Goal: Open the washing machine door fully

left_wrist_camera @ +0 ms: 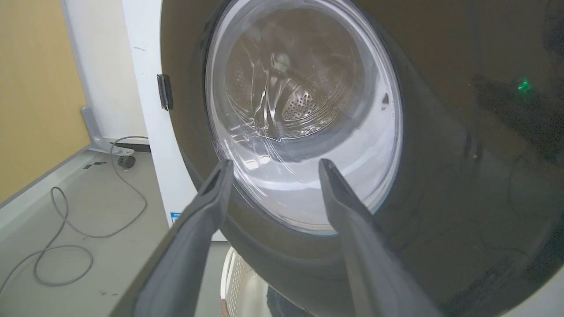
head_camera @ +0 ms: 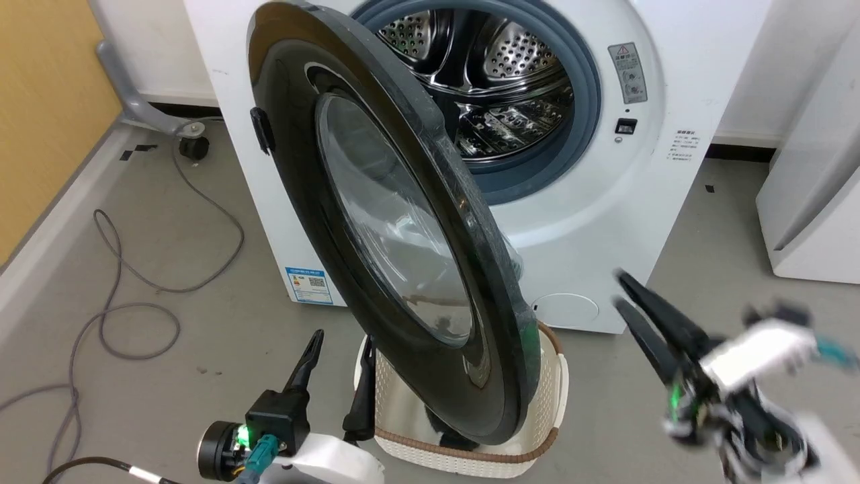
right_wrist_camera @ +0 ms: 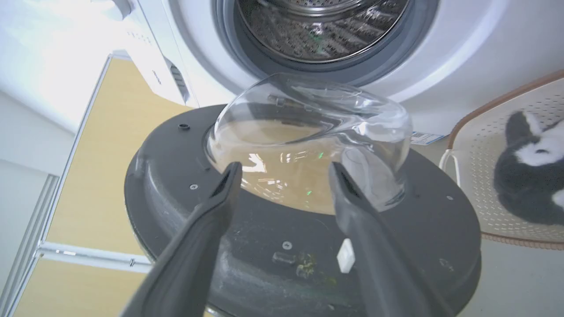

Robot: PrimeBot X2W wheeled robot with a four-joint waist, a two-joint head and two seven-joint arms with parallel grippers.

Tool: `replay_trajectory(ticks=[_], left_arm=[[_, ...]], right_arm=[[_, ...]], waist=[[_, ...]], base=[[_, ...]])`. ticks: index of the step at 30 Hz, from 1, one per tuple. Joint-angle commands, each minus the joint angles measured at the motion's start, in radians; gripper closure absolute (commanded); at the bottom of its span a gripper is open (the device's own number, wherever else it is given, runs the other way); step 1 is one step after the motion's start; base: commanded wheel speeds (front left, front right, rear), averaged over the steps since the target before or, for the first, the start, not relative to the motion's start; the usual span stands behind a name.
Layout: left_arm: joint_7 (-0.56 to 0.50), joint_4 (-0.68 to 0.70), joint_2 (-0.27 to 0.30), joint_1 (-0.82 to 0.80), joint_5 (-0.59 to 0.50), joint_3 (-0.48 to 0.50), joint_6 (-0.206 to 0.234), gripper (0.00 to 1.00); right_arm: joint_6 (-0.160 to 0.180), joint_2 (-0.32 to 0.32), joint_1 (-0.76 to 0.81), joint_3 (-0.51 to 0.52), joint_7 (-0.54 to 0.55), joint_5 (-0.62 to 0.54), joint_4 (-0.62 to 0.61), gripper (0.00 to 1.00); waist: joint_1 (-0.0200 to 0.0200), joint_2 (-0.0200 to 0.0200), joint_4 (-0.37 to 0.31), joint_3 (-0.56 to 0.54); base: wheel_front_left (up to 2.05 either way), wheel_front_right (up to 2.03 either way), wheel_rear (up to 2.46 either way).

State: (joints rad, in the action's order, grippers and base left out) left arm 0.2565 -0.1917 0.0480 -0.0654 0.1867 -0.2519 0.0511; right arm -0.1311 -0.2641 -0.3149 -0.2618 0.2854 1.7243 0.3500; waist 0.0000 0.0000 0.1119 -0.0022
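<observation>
– Nearest the head camera, what shows?
– That is the left gripper (head_camera: pixel 341 338) at the bottom edge, its jaws apart and empty. Low on the right is the right gripper (head_camera: pixel 618 288), blurred, its jaws also apart and empty.
– And the count?
– Two grippers, one washer (head_camera: pixel 591 222), one door (head_camera: pixel 396 228), one basket (head_camera: pixel 554 380) and one grey cable (head_camera: pixel 134 269) looping on the floor at the left.
– Where is the door?
– It is hinged on the washer's left and stands partway out, between the two grippers. The steel drum (head_camera: pixel 497 74) is bared behind it.
– What do the wrist views add?
– The left wrist view faces its glossy outer side. The right wrist view shows the grey inner side with the bulging glass, and a black-and-white soft toy (right_wrist_camera: pixel 528 176) in the basket.
– Anything in the way?
– The basket stands under the door's lower edge.
</observation>
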Motion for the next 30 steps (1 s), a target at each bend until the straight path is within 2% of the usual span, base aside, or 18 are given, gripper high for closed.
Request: replay_trajectory(ticks=[1,6,12,13,14,15,16,20,25,27,30], left_arm=[[0.005,-0.003,0.002,0.008,-0.002,0.003,0.001,0.00],[0.005,-0.009,0.002,0.011,-0.009,0.018,0.000,0.00],[0.005,-0.021,0.002,0.011,-0.019,0.041,-0.006,0.00],[0.005,-0.022,0.002,0.012,-0.020,0.045,-0.006,0.00],[0.005,-0.024,0.002,0.012,-0.023,0.054,-0.006,0.00],[0.005,-0.023,0.002,0.011,-0.026,0.059,-0.006,0.00],[0.005,-0.023,0.002,0.010,-0.028,0.061,-0.007,0.00],[0.005,-0.023,0.002,0.006,-0.033,0.068,-0.010,0.00],[0.005,-0.023,0.003,0.006,-0.039,0.079,-0.012,0.00],[0.005,-0.024,0.003,0.007,-0.041,0.083,-0.012,0.00],[0.005,-0.025,0.002,0.009,-0.042,0.087,-0.012,0.00]], right_arm=[[0.000,0.015,0.056,0.019,-0.044,0.003,-0.021,0.00],[0.000,0.038,0.232,0.063,-0.245,-0.067,-0.064,0.00],[0.000,0.018,0.306,0.081,-0.499,-0.302,-0.025,0.00],[0.000,0.016,0.308,0.093,-0.520,-0.350,-0.019,0.00],[0.000,0.017,0.308,0.176,-0.545,-0.573,-0.003,0.00],[0.000,0.065,0.307,0.287,-0.546,-0.729,-0.047,0.00],[0.000,0.089,0.313,0.333,-0.547,-0.825,-0.075,0.00],[0.000,0.178,0.344,0.445,-0.547,-1.168,-0.220,0.00],[0.000,0.209,0.402,0.412,-0.538,-1.463,-0.363,0.00],[0.000,0.212,0.428,0.375,-0.511,-1.545,-0.402,0.00],[0.000,0.213,0.463,0.323,-0.474,-1.605,-0.438,0.00]], waist=[[0.0000,0.0000,-0.002,-0.001],[0.0000,0.0000,-0.012,-0.001],[0.0000,0.0000,-0.023,-0.004],[0.0000,0.0000,-0.025,-0.005],[0.0000,0.0000,-0.031,-0.006],[0.0000,0.0000,-0.035,-0.004],[0.0000,0.0000,-0.037,-0.003],[0.0000,0.0000,-0.043,0.000],[0.0000,0.0000,-0.050,0.003],[0.0000,0.0000,-0.053,0.003],[0.0000,0.0000,-0.054,0.002]], base=[[0.00,0.00,0.00],[0.00,0.00,0.00],[0.00,0.00,0.00],[0.00,0.00,0.00],[0.00,0.00,0.00],[0.00,0.00,0.00],[0.00,0.00,0.00],[0.00,0.00,0.00],[0.00,0.00,0.00],[0.00,0.00,0.00],[0.00,0.00,0.00]])
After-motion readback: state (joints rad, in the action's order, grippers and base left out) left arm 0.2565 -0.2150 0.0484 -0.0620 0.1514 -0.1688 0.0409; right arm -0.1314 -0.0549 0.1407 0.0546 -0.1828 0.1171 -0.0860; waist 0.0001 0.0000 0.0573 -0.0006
